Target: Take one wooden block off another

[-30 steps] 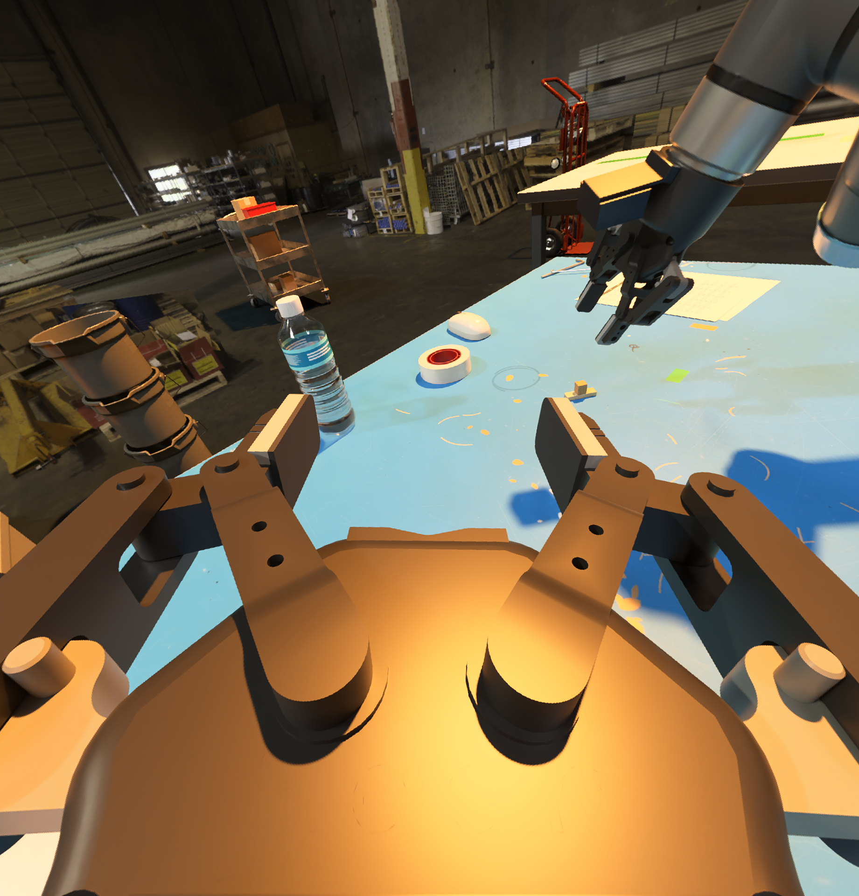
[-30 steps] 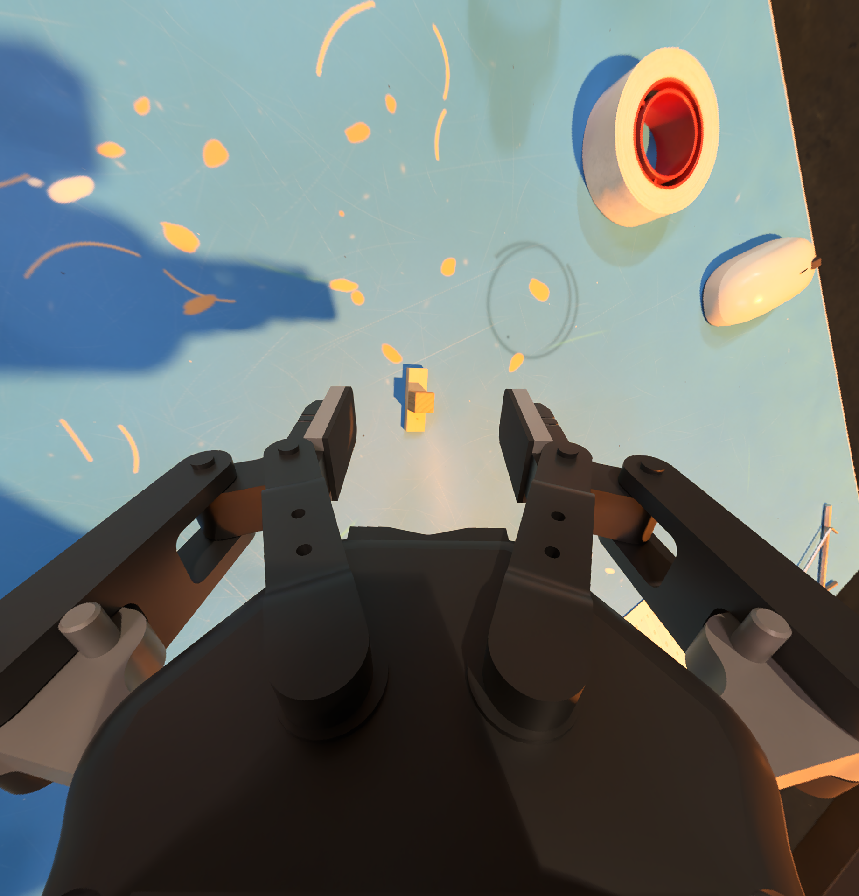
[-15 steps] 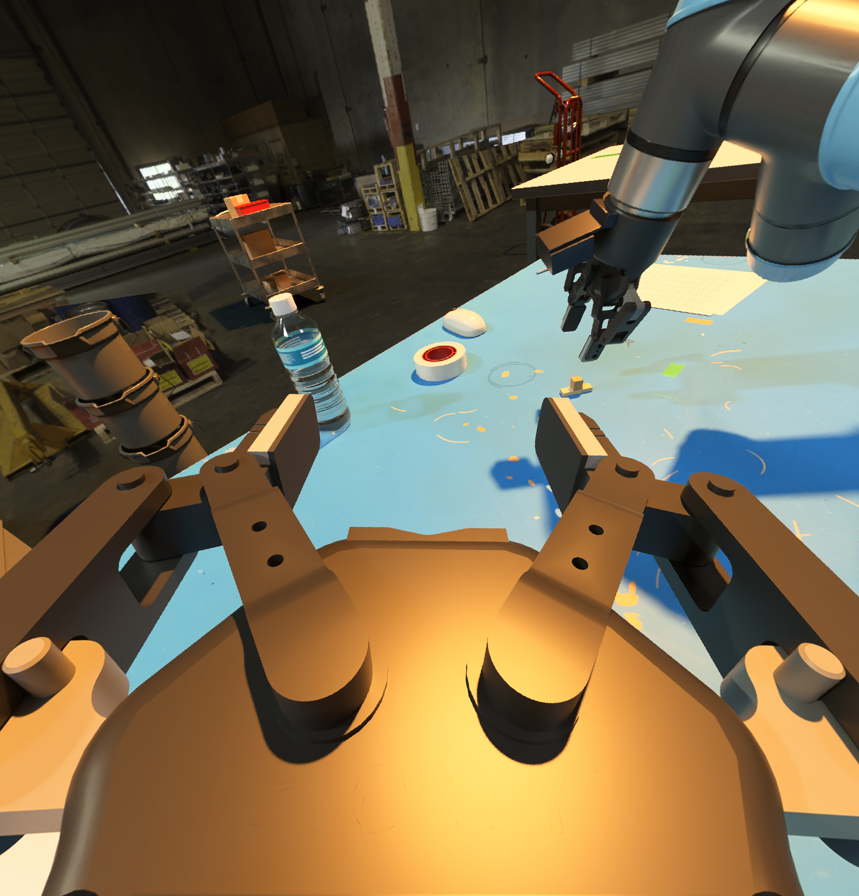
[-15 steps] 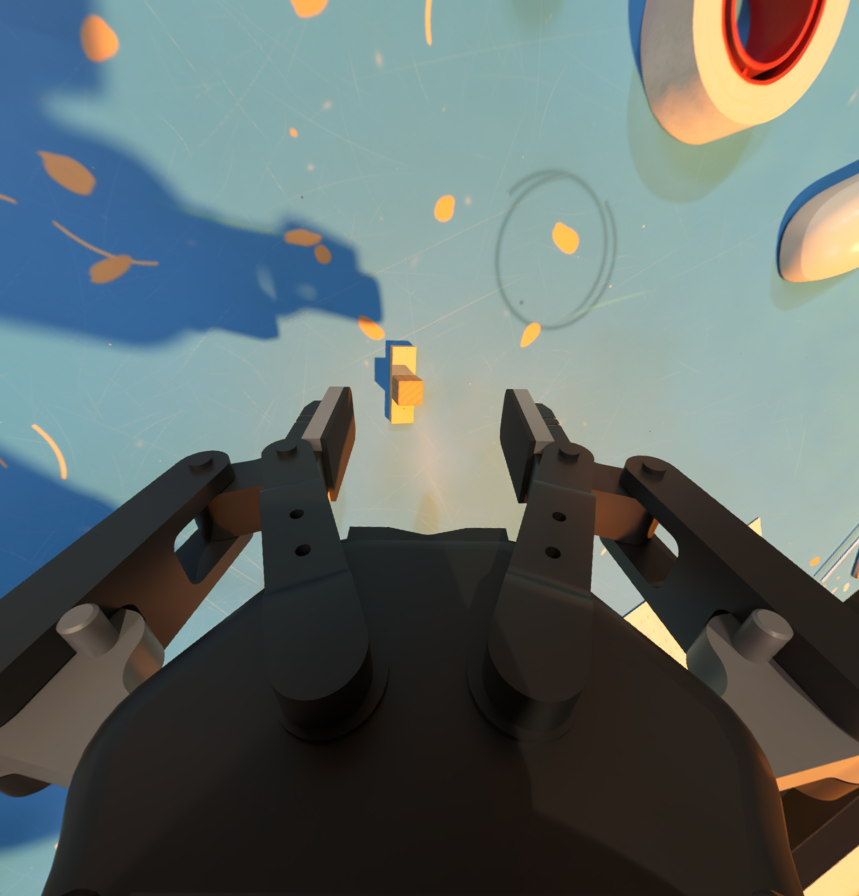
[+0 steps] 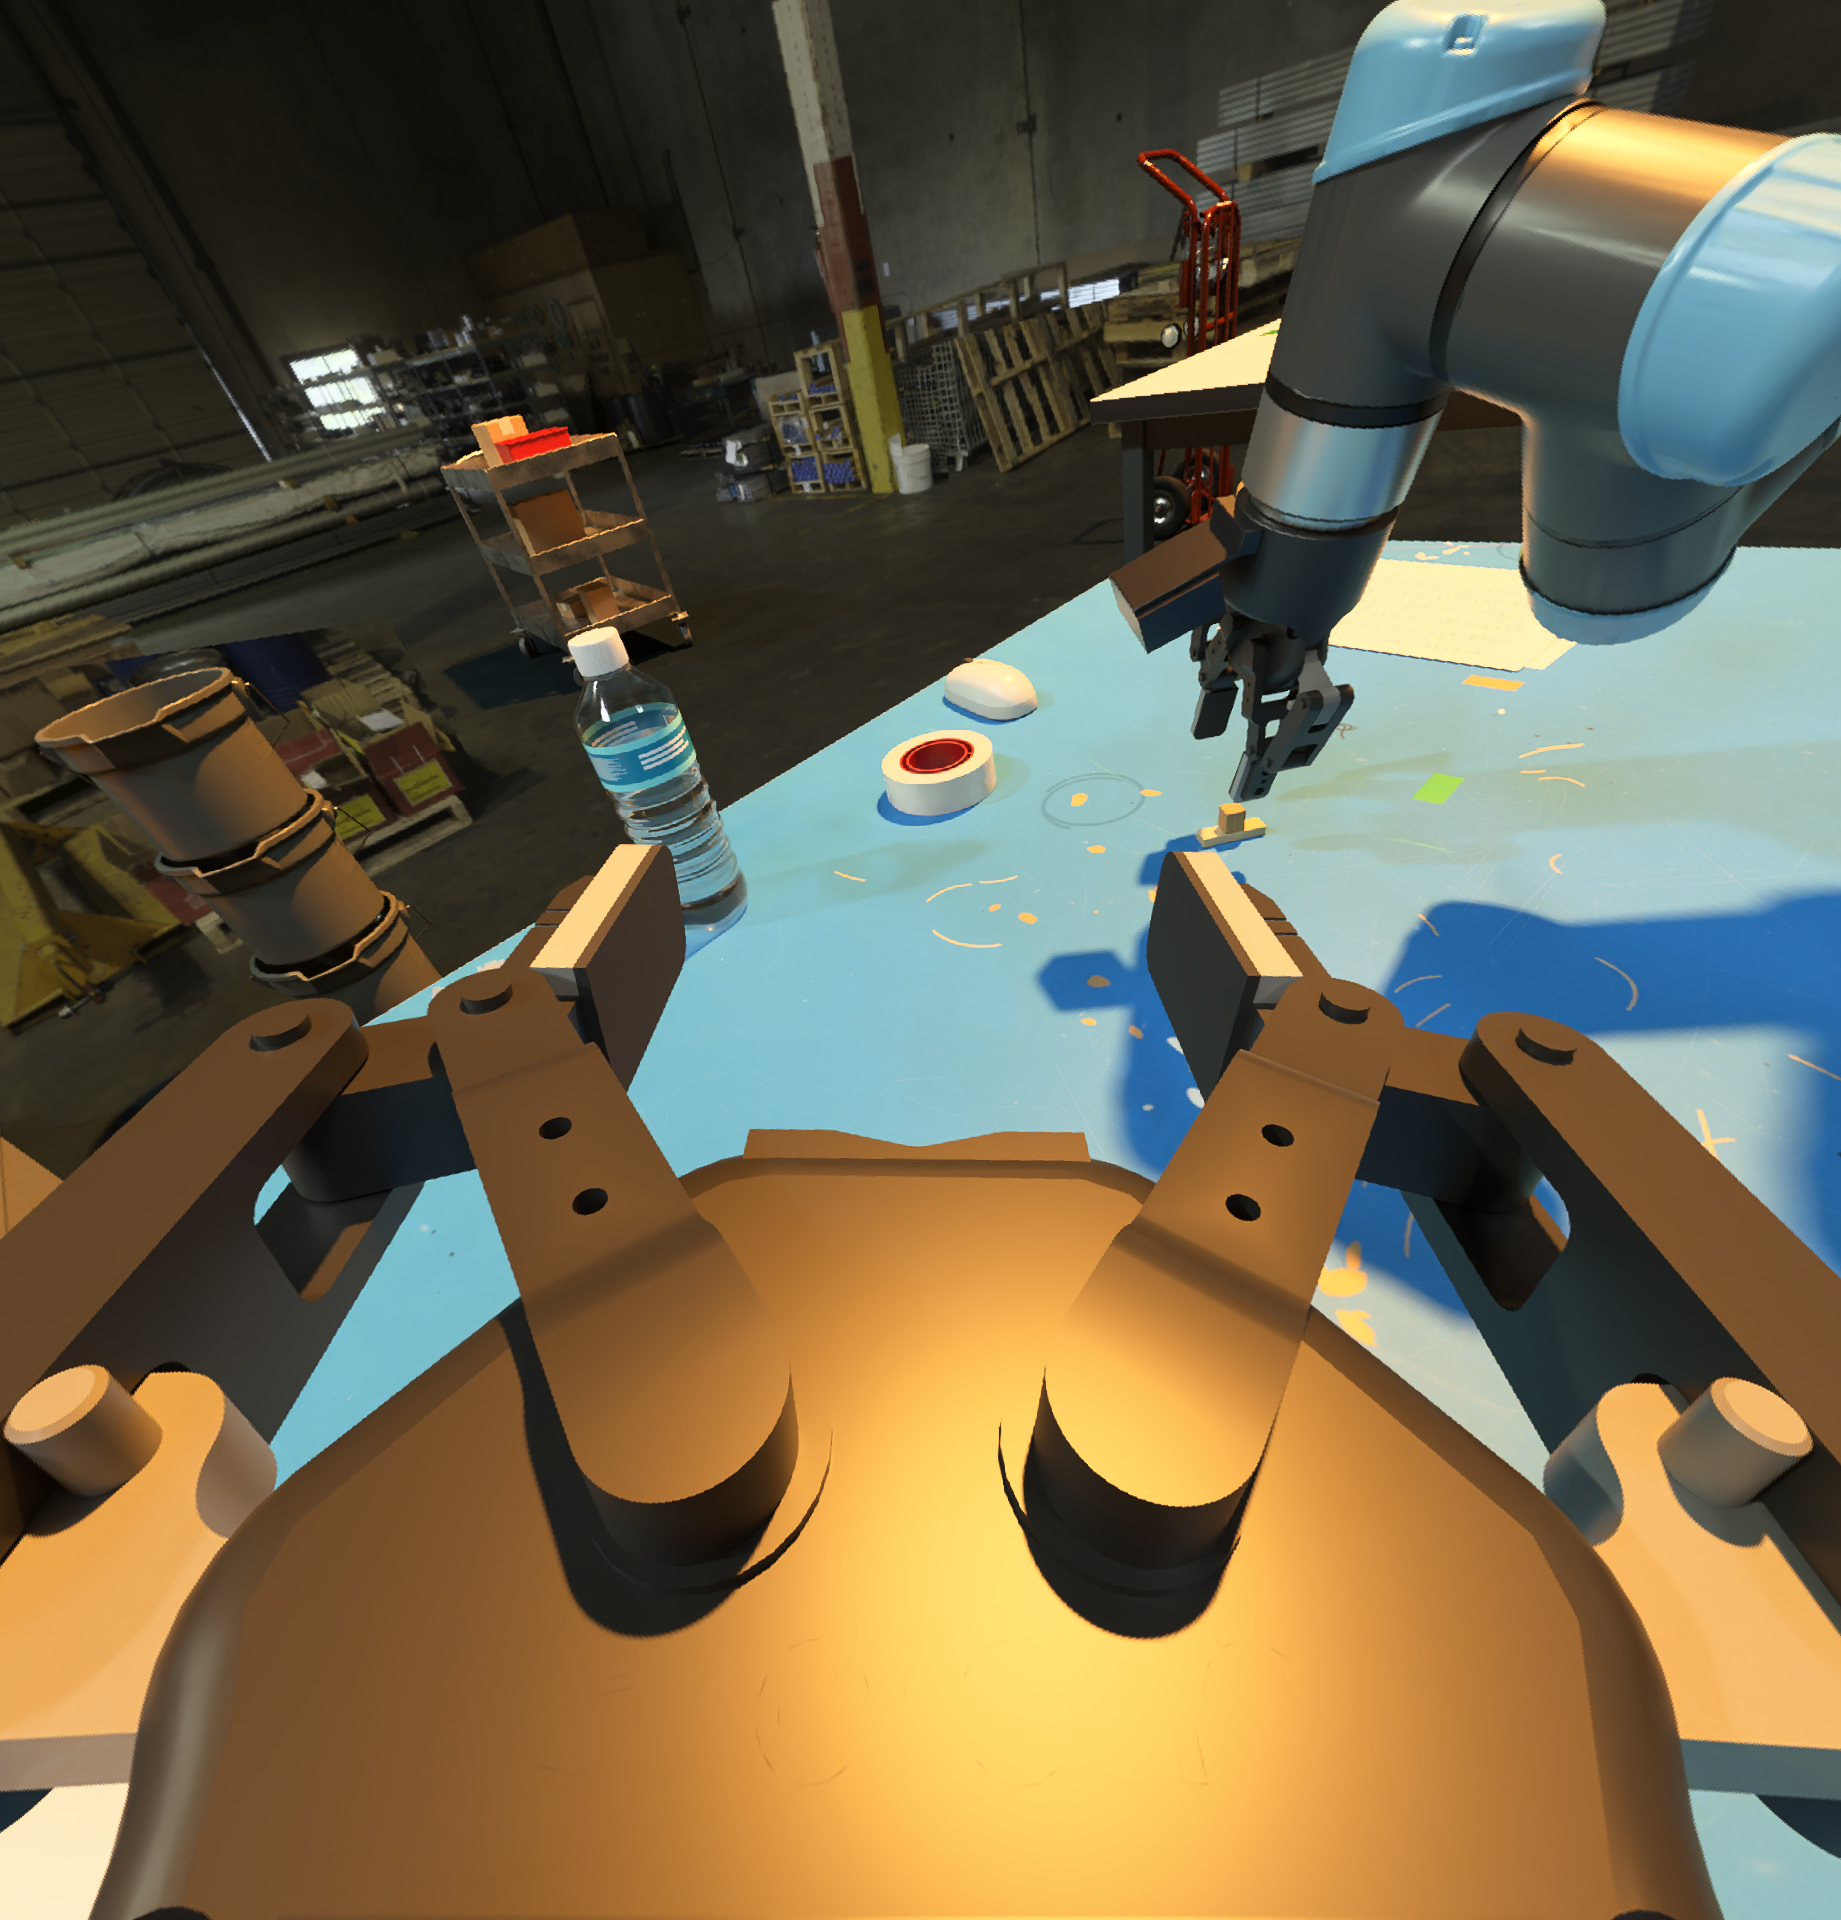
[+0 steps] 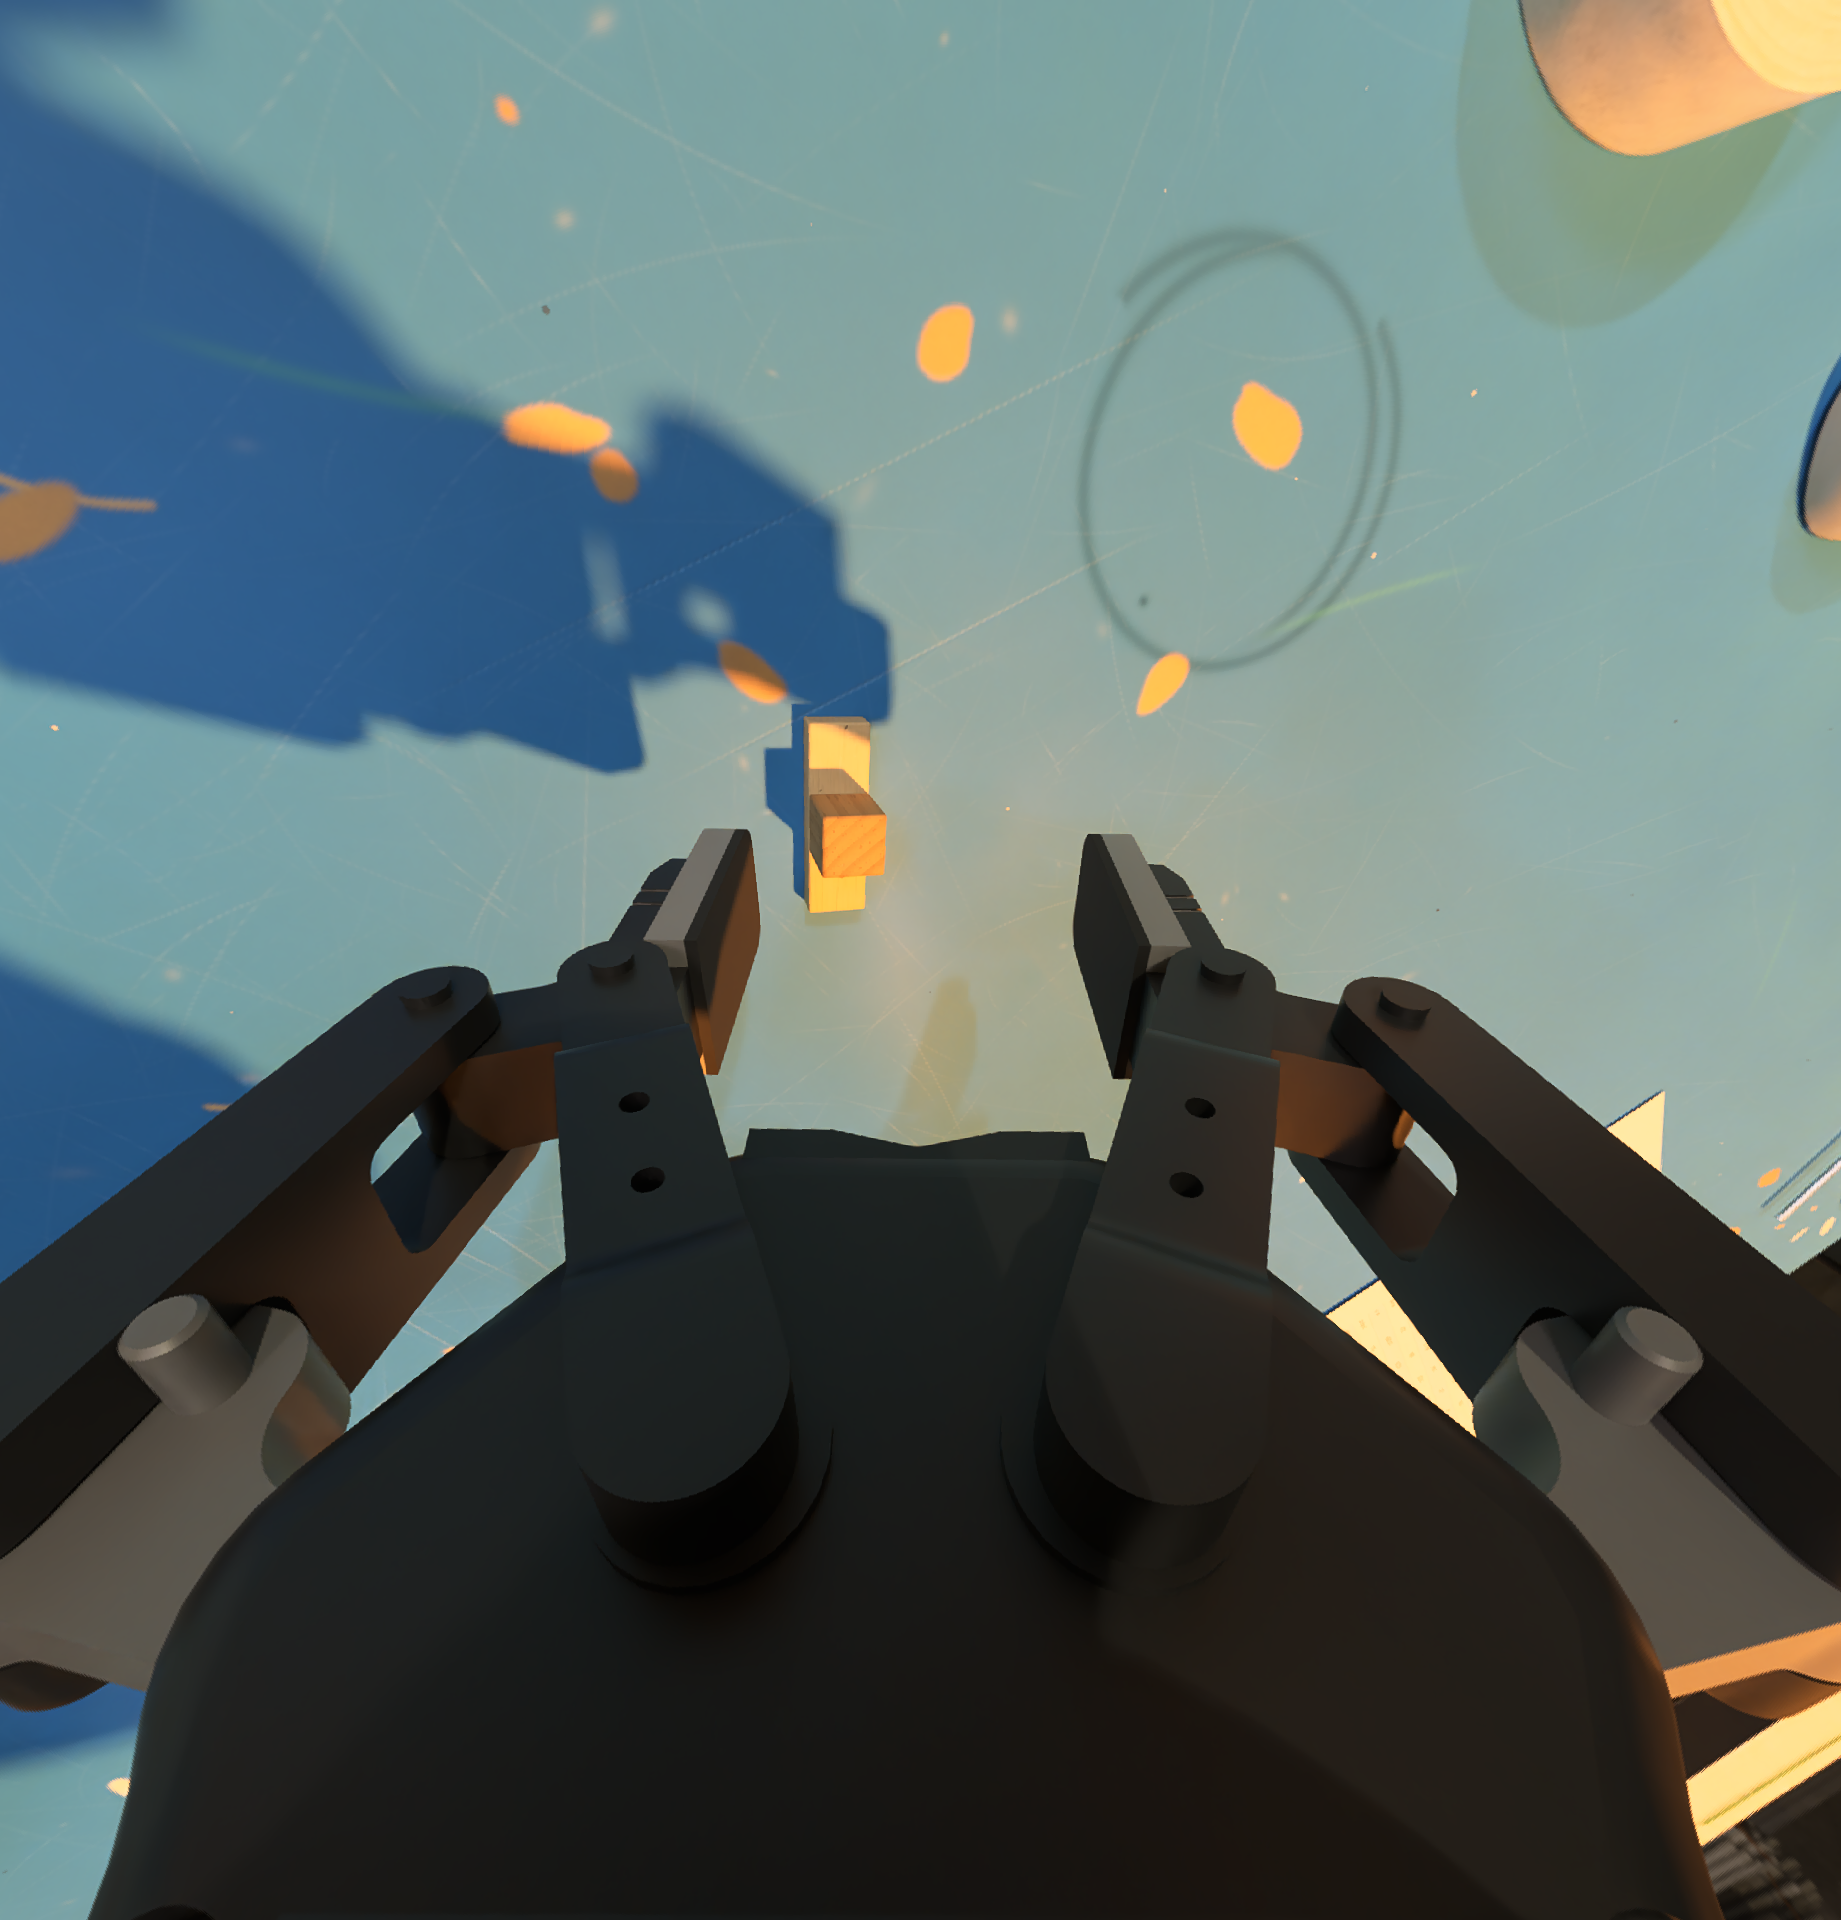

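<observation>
Item: your right gripper (image 6: 916, 935) is hanging with jaws spread, empty. The small wooden block (image 6: 846, 831) is sitting on the flat block (image 6: 838, 743), just ahead, left of centre.

Warm low light w/ orange glare on the brown left gripper housing (image 5: 916, 1558); hard blue shadows across the pale-blue scratched tabletop (image 6: 1518, 831); wide-angle edge distortion, bkgd dim.

Two wooden blocks, four other items on the blue workbench

One small wooden cube (image 6: 848, 844) sits on one flat wooden block (image 6: 838, 743); also one tape roll (image 5: 938, 771), one white mouse (image 5: 990, 689), one water bottle (image 5: 651, 775), one paper sheet (image 5: 1446, 621), and two grippers (image 5: 914, 914) (image 6: 916, 909).
</observation>
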Motion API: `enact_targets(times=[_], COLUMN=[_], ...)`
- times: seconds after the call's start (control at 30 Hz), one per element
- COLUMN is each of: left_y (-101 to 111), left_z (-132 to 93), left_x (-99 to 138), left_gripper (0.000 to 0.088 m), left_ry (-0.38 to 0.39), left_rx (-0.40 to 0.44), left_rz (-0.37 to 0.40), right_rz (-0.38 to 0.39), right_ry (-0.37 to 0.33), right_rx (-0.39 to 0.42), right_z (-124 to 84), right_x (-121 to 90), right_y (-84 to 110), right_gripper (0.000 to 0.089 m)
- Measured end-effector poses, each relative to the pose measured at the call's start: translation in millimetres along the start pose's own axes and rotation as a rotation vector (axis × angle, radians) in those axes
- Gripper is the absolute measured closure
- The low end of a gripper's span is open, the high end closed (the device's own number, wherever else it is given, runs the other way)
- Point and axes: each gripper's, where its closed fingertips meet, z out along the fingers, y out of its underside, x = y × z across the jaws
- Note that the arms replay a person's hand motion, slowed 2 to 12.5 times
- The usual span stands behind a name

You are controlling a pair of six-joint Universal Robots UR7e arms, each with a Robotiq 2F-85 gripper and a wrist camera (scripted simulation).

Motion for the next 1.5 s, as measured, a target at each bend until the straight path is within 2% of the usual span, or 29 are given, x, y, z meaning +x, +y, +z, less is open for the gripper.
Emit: enact_targets(times=[0.9,1.17,1.27,1.4,1.5], left_y=[2.4,3.5,3.8,4.3,4.6], left_z=[2.5,3.7,4.2,4.8,5.2], left_x=[1.7,3.0,3.5,4.2,4.6], left_gripper=[0.0103,0.0103,0.0103,0.0103,0.0103], left_ry=[0.008,0.012,0.013,0.014,0.015], left_rx=[-0.008,-0.013,-0.014,-0.017,-0.018], left_rz=[0.004,0.008,0.010,0.013,0.015], right_rz=[0.020,0.045,0.059,0.062,0.060], right_ry=[-0.047,-0.112,-0.138,-0.180,-0.185], right_rx=[-0.058,-0.053,-0.047,-0.047,-0.047], right_z=[26.9,30.8,30.8,31.5,32.0], right_x=[-2.7,-8.8,-10.4,-16.3,-15.8], right_y=[4.6,5.6,6.0,6.6,7.9], right_gripper=[0.0377,0.0426,0.0467,0.0731,0.0760])
